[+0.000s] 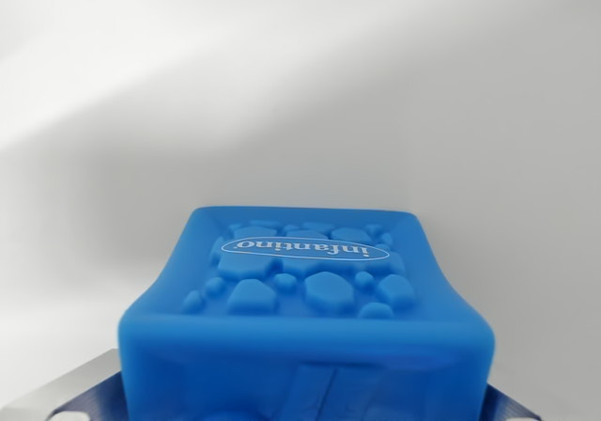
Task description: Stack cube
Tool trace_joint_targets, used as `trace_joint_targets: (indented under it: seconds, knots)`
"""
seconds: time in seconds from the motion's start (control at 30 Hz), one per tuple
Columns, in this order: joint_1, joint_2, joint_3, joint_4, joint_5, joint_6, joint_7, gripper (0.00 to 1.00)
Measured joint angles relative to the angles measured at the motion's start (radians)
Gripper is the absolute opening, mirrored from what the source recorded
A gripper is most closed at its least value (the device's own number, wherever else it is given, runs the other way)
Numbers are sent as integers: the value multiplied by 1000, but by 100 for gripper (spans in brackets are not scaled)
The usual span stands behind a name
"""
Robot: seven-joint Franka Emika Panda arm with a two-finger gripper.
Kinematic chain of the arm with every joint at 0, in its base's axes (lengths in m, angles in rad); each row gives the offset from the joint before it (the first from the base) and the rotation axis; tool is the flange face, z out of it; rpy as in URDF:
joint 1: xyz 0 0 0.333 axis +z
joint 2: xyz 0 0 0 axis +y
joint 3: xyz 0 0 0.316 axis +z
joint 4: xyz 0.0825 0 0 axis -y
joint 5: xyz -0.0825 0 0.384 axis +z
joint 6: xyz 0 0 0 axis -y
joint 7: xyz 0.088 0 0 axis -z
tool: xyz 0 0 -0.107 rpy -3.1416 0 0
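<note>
- As the wrist view shows it, the cube (305,318) fills the lower middle of the picture, very close to the camera.
- It is blue and soft-looking, with a raised pebble pattern on its upper face and a white oval that reads "infantino", seen upside down.
- At both lower corners a dark blue part of the gripper (305,397) stands against the sides of the cube, so the jaws look clamped on the cube.
- Behind the cube only a plain whitish table (300,92) is seen, with soft shadows across it.
- Whether the cube touches the table or hangs over it, I cannot tell.
</note>
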Motion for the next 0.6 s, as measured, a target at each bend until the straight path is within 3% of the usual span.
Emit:
trace_joint_targets:
  seconds: [0.6]
  knots:
    - [9, -55, -10, -14, -1, -38, 1, 0]
